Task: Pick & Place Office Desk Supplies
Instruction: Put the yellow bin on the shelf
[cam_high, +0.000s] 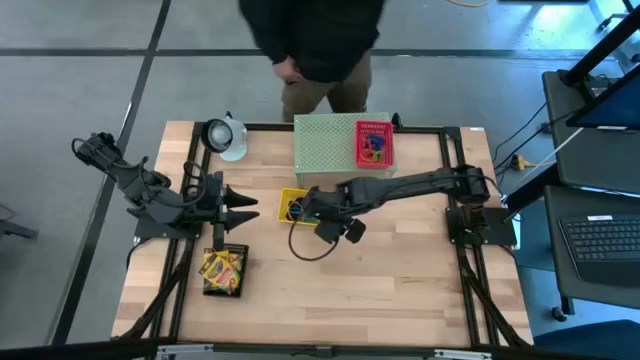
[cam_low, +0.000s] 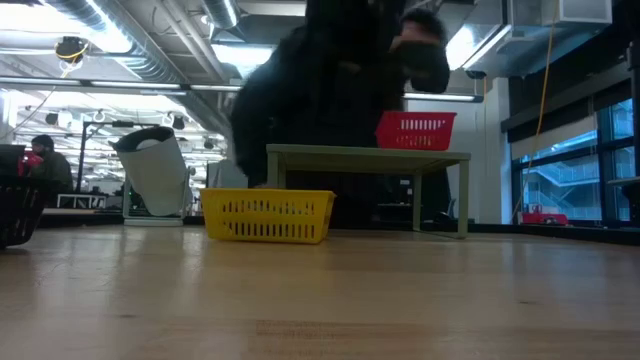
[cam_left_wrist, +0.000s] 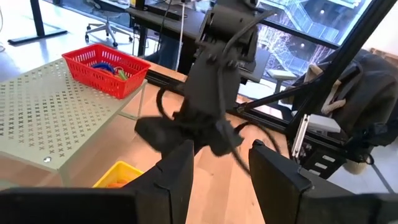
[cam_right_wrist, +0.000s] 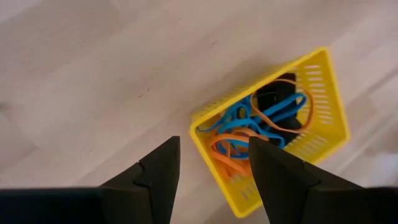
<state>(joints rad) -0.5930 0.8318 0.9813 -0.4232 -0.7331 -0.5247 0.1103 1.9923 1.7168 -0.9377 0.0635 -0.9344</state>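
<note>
Right gripper: above the yellow tray, fingers spread apart, nothing between them.
Left gripper: at 9 o'clock side of the bench, low over the wood, fingers spread, empty, pointing toward the right arm.
Yellow tray: near the bench centre, just at 6 o'clock of the green shelf; standing flat on the wood.
Loops: blue and orange ones, tangled together inside the yellow tray, beside a small black clip.
Crayon box: lying in a black tray at about 7 o'clock on the bench, well apart from the yellow tray.
Green shelf: at 12 o'clock on the bench, a red tray on its top with coloured items inside.
Bench: light wood, bare at 5 o'clock part.
Person: standing behind the bench at 12 o'clock, dark clothes.
</note>
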